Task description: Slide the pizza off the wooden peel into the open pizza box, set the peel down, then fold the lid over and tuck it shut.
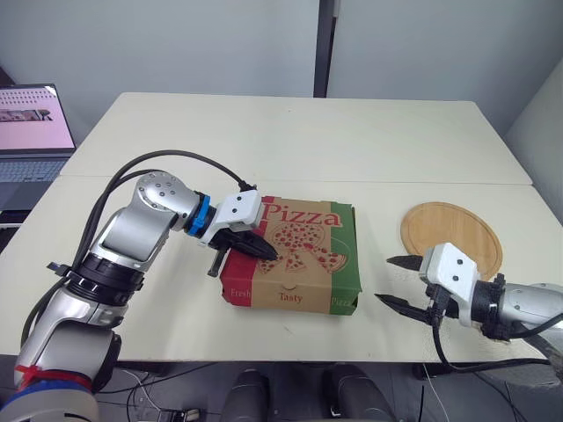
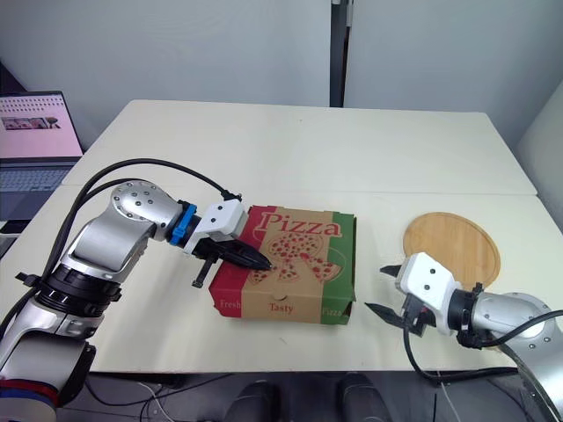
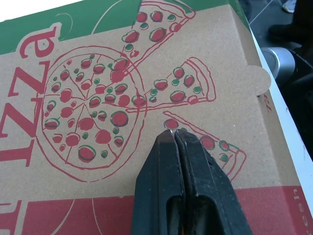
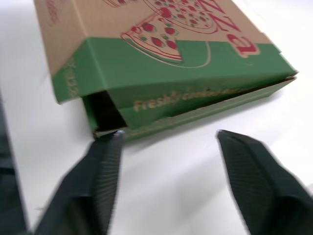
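The pizza box lies near the table's front edge with its printed lid folded down over it. My left gripper is shut, and its fingertips press on the lid's printed top. The lid's green side flap stands slightly ajar on the right, leaving a dark gap at the corner. My right gripper hangs open just right of the box, empty, a little above the table. The round wooden peel lies flat on the table at the right, with nothing on it.
A laptop sits beyond the table's left edge. The cream table stretches bare behind the box, with a seam running across its middle. A black cable loops from my left arm over the table.
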Motion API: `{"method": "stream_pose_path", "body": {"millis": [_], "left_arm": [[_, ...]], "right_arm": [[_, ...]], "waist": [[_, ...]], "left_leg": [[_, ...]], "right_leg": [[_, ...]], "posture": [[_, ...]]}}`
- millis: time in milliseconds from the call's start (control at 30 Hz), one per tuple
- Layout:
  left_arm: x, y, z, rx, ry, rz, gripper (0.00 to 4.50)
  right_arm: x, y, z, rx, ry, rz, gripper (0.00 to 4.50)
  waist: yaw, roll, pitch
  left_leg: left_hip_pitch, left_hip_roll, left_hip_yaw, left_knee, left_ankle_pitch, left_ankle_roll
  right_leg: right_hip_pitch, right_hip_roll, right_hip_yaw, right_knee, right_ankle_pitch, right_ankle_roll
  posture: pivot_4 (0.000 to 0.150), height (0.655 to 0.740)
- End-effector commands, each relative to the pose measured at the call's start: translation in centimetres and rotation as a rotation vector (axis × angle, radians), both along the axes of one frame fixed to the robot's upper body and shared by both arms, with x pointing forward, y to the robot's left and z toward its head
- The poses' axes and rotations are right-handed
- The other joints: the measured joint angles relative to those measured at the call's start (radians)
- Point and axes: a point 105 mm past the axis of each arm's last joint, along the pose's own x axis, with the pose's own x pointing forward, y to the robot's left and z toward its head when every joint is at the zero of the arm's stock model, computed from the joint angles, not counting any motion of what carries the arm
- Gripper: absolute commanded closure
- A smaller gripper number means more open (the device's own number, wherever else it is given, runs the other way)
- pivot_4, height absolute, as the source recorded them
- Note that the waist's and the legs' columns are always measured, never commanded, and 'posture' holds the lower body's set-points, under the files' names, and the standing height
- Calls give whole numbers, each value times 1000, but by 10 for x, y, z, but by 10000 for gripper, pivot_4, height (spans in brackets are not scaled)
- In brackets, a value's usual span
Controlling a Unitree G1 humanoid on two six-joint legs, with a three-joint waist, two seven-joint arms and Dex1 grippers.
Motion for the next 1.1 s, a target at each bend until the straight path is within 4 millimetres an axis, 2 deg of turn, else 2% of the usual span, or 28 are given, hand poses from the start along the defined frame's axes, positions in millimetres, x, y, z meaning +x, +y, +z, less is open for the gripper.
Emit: {"method": "stream_pose_path", "body": {"millis": [33, 133, 167, 233, 467, 533, 700, 1033, 1100], "left_arm": [[1, 1, 7, 2, -29, -5, 45000], [2, 1, 7, 0, -27, -5, 45000], [1, 0, 8, -1, -27, -5, 45000], [1, 0, 8, -2, -27, -5, 45000], [1, 0, 8, -4, -25, -4, 45000], [1, -1, 9, -5, -24, -3, 45000], [1, -2, 10, -12, -20, -5, 45000], [0, -4, 11, -12, -16, -8, 45000], [0, -5, 11, -14, -15, -7, 45000]], "right_arm": [[4, 4, -10, -47, -26, 15, 5385], [8, 10, -9, 20, -33, 4, 5385], [8, 11, -9, 38, -27, 1, 9586], [9, 12, -9, 79, -6, -15, 14679], [7, 15, -7, 148, 45, -11, 39697], [3, 20, -7, 174, 67, 7, 44373], [-5, 31, -14, 204, 122, 47, 44373], [-6, 44, 3, 266, 97, 108, 44373], [-5, 47, -1, 275, 115, 101, 44373]], "waist": [[0, 0, 0], [0, 0, 0], [-1, 0, 0], [0, 0, 0], [1, 0, 0], [1, 0, 0], [1, 0, 0], [0, 0, 0], [0, 0, 0]], "left_leg": [[0, 0, 0, 0, 0, 0], [0, 0, 0, 0, 0, 0], [0, 0, 0, 0, 0, 0], [0, 0, 0, 1, 0, 0], [-1, 0, -1, 2, 0, 0], [-1, 0, -1, 2, 0, 0], [-1, 0, -1, 2, 0, 0], [-2, 0, -1, 3, 0, 0], [-2, 0, -1, 3, 0, 0]], "right_leg": [[0, 0, 0, 0, 0, 0], [0, 0, 0, 0, 0, 0], [0, 0, 0, 0, 0, 0], [0, 0, 0, 0, 0, 0], [0, 0, 0, 0, 0, 0], [0, 0, 0, 0, 0, 0], [0, 0, 0, 0, 0, 0], [0, 0, -1, 0, 0, 0], [0, 0, -1, 0, 0, 0]], "posture": [[1500, 7400], [1500, 7400], [1500, 7400], [1500, 7400], [1500, 7400], [1500, 7400], [1500, 7400], [1500, 7400], [1500, 7400]]}}
